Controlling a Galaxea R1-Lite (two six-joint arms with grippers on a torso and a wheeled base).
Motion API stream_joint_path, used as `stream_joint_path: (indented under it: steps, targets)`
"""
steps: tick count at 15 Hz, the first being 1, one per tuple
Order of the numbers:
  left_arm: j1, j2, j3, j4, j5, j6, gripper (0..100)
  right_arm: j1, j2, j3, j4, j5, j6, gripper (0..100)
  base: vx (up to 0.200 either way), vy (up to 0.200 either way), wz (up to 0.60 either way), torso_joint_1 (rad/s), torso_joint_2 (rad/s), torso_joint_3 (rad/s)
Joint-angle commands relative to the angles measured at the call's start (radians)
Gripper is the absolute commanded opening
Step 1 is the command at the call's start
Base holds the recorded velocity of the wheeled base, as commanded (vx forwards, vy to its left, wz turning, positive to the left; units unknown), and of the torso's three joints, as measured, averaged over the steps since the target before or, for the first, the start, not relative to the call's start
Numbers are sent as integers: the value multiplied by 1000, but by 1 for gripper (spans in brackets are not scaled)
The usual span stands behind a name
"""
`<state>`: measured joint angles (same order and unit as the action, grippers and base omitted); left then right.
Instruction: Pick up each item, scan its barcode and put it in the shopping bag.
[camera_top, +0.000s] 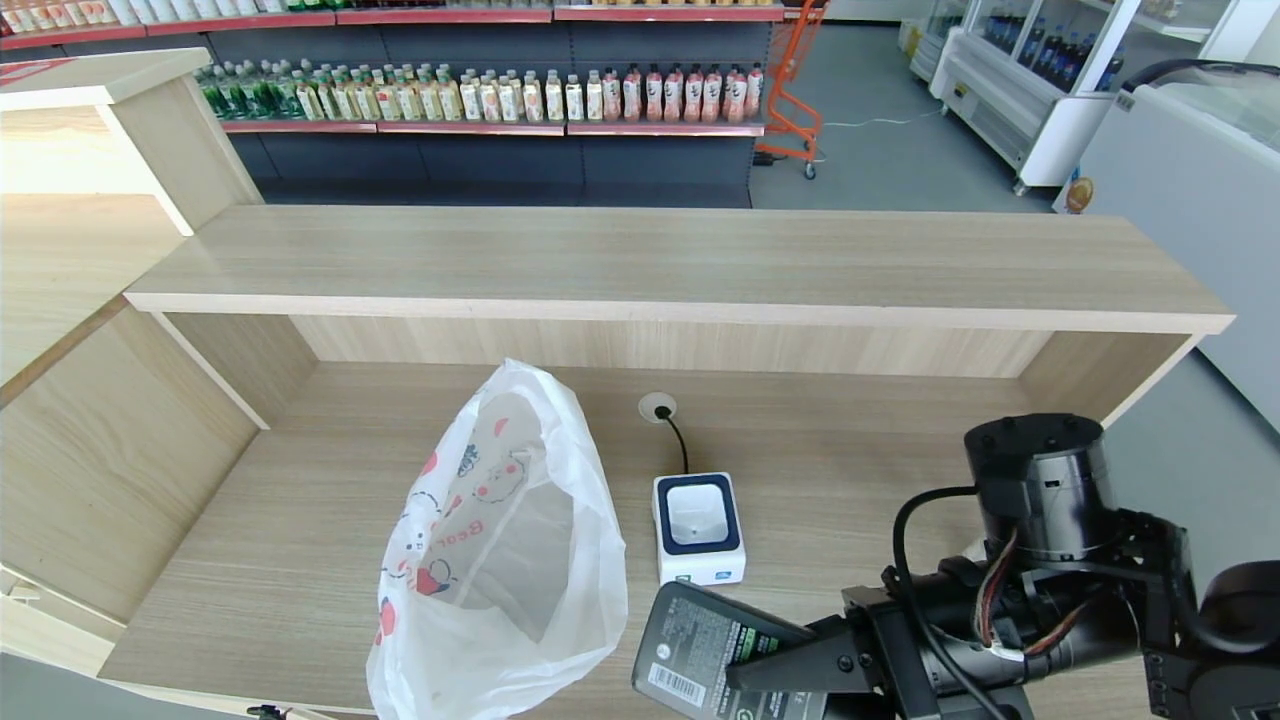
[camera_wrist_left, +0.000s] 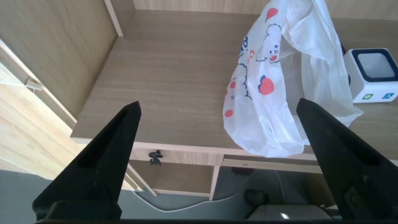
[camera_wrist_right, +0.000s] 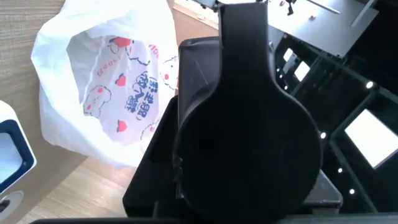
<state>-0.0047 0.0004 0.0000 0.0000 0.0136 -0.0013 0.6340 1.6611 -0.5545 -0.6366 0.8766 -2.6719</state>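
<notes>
You're clamping the pack (camera_top: 700, 640) in the right gripper (camera_top: 775, 665) at lower centre, scan pending; the left gripper (camera_wrist_left: 219, 112) is hanging open. Next you're probably turning the barcode (camera_top: 677, 685) down over the scanner (camera_top: 697, 525)

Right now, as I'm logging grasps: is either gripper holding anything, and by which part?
The right gripper holds a flat, dark grey rectangular packet, pinched at its end nearer the arm. The left gripper is open and empty.

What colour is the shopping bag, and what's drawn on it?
White, see-through shopping bag with red shapes and little cartoon animals, clearest in the right wrist view.
</notes>
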Motion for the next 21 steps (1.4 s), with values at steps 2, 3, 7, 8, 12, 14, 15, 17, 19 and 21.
stream_joint_path:
  steps: [2,3,7,8,12,14,15,17,19,21]
  targets:
    - [0,0,0,0,0,0,100,-8,11,-1,0,9,0,0,0,0,0,0,0,0]
    - [0,0,0,0,0,0,100,-10,11,-2,0,9,3,0,0,0,0,0,0,0]
    - [0,0,0,0,0,0,100,-10,-182,-44,-2,-140,546,0,0,0,0,0,0,0]
    - [0,0,0,0,0,0,100,-14,-231,-28,0,-240,696,0,0,0,0,0,0,0]
    - [0,0,0,0,0,0,100,-139,-478,96,-9,-637,1505,0,0,0,0,0,0,0]
    - [0,0,0,0,0,0,100,-267,-468,13,-9,-616,1811,0,0,0,0,0,0,0]
    - [0,0,0,0,0,0,100,-283,-460,-9,21,-619,1998,0,0,0,0,0,0,0]
    - [0,0,0,0,0,0,100,-306,-461,13,141,-640,2328,0,0,0,0,0,0,0]
    - [0,0,0,0,0,0,100,-301,-428,19,270,-593,2796,0,0,0,0,0,0,0]
    - [0,0,0,0,0,0,100,-300,-346,18,278,-519,2946,0,0,0,0,0,0,0]
